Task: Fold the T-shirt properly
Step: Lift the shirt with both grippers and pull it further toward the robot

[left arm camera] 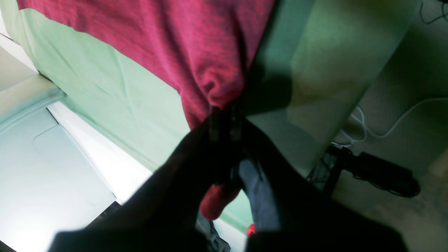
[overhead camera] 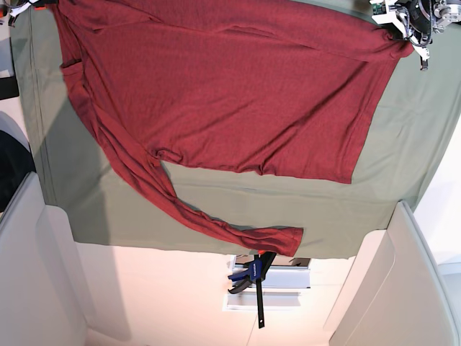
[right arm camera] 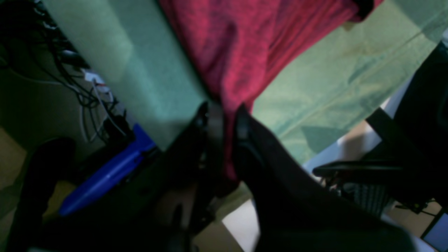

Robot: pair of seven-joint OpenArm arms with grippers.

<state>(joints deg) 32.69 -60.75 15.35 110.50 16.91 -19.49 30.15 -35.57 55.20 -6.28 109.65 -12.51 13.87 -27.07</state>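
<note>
Green cloth [overhead camera: 403, 144]: the biggest thing. It covers the surface and fills most of the base view.
T-shirt [overhead camera: 238, 94]: dark red, spread on the green cloth across the top and middle of the base view. One long thin part trails down to the lower middle. It looks thin, soft and light. It will flop, stretch and bunch up when pulled.
Where to hold: the corners and edges, so the cloth stays flat.
Left claw [left arm camera: 225, 122]: in the middle of its own view, pressed together on a bunched corner of the T-shirt. In the base view it sits at the upper right.
Right claw [right arm camera: 224, 120]: in the middle of its own view. It seems to be pinching a fold of the T-shirt, but the picture is blurry.
Blue clamp [overhead camera: 248, 274]: small, at the bottom middle of the base view, below the cloth.
</note>
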